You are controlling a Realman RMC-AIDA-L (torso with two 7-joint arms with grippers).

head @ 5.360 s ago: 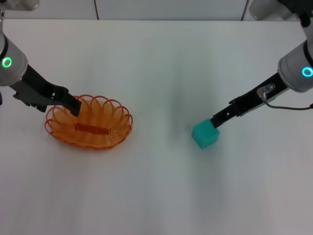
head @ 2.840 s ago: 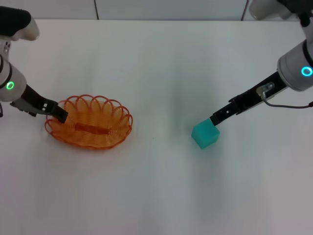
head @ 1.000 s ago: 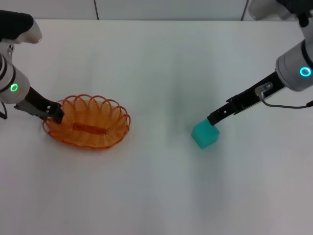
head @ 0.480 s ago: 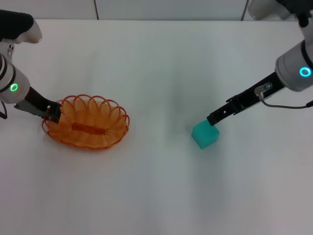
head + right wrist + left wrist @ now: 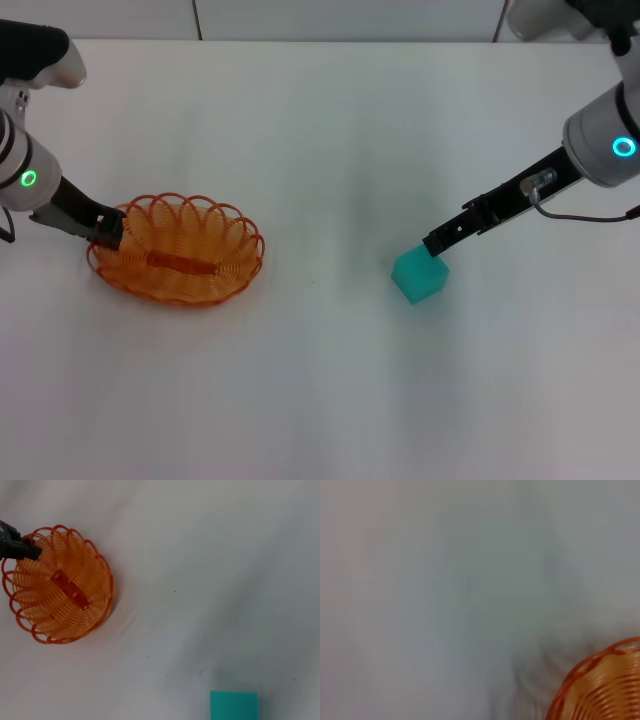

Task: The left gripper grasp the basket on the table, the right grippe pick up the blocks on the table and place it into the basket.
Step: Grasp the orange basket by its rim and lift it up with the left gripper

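The right hand (image 5: 436, 245), finger opening unclear, hovers above the light, rigid teal cube (image 5: 419, 275); squeeze opposite smooth faces.

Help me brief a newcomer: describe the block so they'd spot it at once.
On the white table, look toward the robot's right, well away from the orange basket. There the right gripper tips down at the block, a small smooth teal-green cube, the only solid thing there.
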